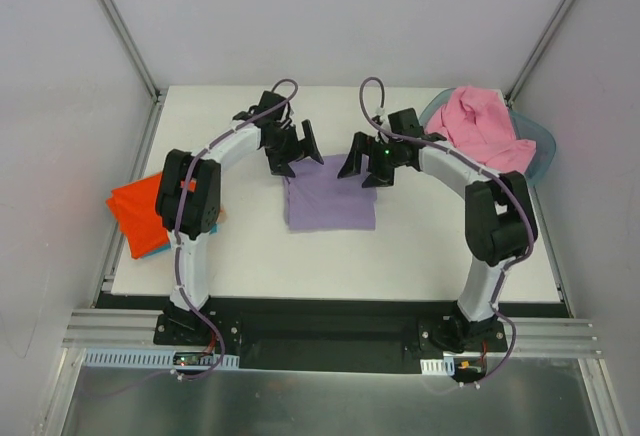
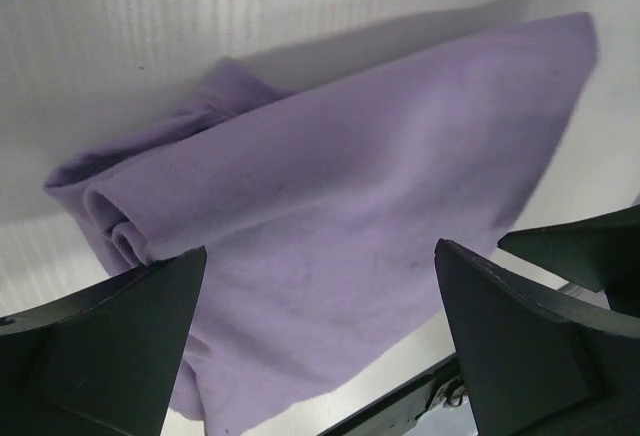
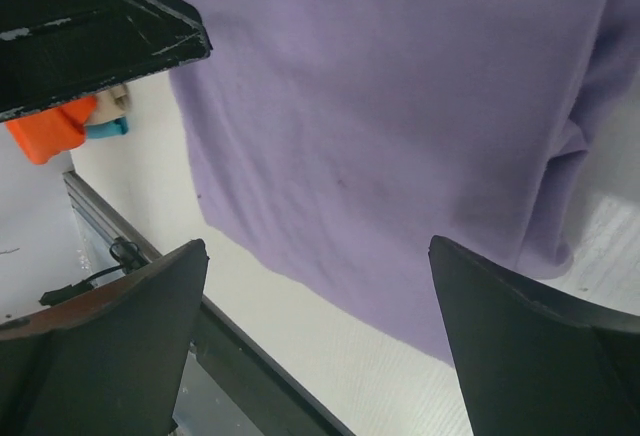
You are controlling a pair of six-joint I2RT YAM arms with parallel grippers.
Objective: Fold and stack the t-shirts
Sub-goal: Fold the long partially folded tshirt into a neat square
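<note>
We judge the task to be about midway. The lavender t-shirt (image 1: pixel 330 204) lies near the centre of the white table (image 1: pixel 420 256), folded to a tidy rectangle; the left wrist view shows doubled layers at one end. At 9 o'clock the orange-red t-shirt (image 1: pixel 135 211) sits folded on top of the teal t-shirt (image 1: pixel 152 252), hanging partly over the table edge, which we take for the stack. The lavender one is not yet on it. At 2 o'clock the pink t-shirt (image 1: pixel 482 128) is heaped, unfolded, in the grey-blue basket (image 1: pixel 540 148), so it has yet to be folded.

The left gripper (image 1: pixel 296 161) and right gripper (image 1: pixel 360 171) hover over the lavender shirt's 12 o'clock edge, jaws spread wide and holding nothing.

The tabletop is matte white and flat. White panels with metal corner posts enclose it, and an aluminium rail (image 1: pixel 330 336) at 6 o'clock carries both arm bases.
</note>
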